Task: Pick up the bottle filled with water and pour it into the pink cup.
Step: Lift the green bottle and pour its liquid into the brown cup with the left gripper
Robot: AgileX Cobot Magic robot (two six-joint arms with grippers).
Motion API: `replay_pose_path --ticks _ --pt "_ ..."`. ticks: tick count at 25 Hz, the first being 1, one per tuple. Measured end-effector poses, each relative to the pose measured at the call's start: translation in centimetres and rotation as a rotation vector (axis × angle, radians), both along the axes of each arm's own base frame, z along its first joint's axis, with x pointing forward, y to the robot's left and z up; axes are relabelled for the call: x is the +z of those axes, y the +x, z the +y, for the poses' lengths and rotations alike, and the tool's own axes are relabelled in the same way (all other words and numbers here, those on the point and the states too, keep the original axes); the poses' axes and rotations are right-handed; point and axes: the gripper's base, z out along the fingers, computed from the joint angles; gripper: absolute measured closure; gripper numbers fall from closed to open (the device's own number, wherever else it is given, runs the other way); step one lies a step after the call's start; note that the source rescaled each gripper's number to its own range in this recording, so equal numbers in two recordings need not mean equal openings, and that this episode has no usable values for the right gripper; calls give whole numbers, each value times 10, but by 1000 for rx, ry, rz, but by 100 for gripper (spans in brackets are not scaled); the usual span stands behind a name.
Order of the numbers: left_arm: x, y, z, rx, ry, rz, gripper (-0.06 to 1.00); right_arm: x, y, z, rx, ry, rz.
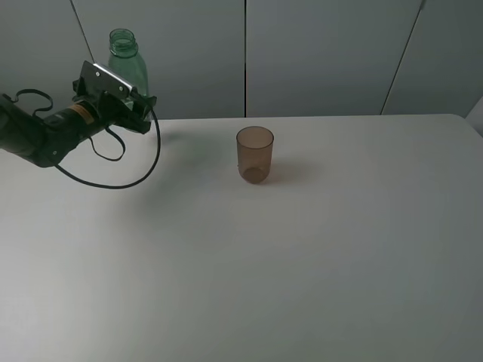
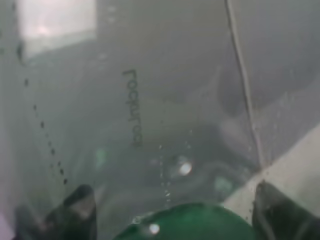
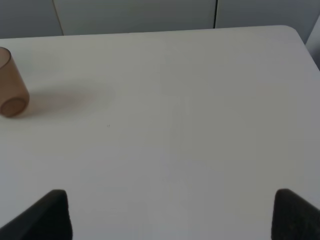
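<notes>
The bottle (image 1: 130, 68) is found at the table's (image 1: 317, 271) far edge, toward the left. It is clasped about its body by the left gripper (image 1: 142, 113), whose jaws are closed on it. The cup (image 1: 255, 154) is set a little in from the far edge, about midway along, well apart.

The bottle is judged thin-walled, easily squeezed, uncapped and weighted by water, so a steady mid-body hold is advised.

Droplets (image 2: 184, 167) on the green wall are shown only by the left wrist view, and the open neck only from above. The right gripper (image 3: 172, 217), spread wide and empty, is seen only in its own view.
</notes>
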Motion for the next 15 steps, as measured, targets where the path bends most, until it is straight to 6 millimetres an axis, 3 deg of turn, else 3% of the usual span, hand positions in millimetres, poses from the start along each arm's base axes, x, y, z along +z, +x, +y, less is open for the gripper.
replay_pose_path --ticks 8,15 --pt "45 34 -42 -234 9 -213 92 0 0 0 0 0 0" --pt "45 68 -89 -429 -7 -310 92 0 0 0 0 0 0"
